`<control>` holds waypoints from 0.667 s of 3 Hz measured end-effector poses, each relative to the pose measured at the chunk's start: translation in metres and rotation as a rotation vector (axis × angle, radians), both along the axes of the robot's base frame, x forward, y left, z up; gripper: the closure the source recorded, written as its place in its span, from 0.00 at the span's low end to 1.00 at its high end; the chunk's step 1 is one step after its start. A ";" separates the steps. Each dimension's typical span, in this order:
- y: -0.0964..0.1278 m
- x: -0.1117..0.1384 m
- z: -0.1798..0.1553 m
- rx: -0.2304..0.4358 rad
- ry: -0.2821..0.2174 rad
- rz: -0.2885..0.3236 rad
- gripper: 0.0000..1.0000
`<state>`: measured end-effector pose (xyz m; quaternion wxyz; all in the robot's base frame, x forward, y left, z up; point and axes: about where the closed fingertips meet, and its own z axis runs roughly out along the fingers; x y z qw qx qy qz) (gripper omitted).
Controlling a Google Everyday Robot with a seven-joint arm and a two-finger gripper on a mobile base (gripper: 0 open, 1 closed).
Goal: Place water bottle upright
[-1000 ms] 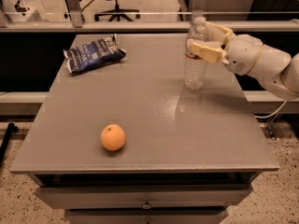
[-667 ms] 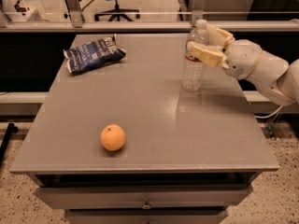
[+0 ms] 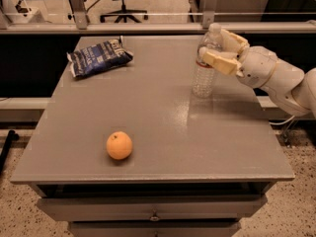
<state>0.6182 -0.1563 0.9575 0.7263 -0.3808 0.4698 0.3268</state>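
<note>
The water bottle (image 3: 204,75) is clear and ribbed with a white cap. It stands upright on the grey table (image 3: 158,127) at the right rear. My gripper (image 3: 211,47) comes in from the right on a white arm. Its tan fingers (image 3: 219,62) sit on either side of the bottle's neck and shoulder, opening around it. The bottle's base rests on the table top.
An orange (image 3: 119,145) lies near the table's front, left of centre. A dark blue snack bag (image 3: 98,57) lies at the rear left. The table's right edge is close to the bottle. Rails and an office chair stand behind the table.
The gripper and arm have shifted slightly to the right and toward the front; the bottle stays upright in the same spot.
</note>
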 end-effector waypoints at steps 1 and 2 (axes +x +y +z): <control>-0.002 -0.002 -0.001 0.001 -0.004 0.007 0.22; -0.002 -0.002 -0.001 0.001 -0.004 0.007 0.01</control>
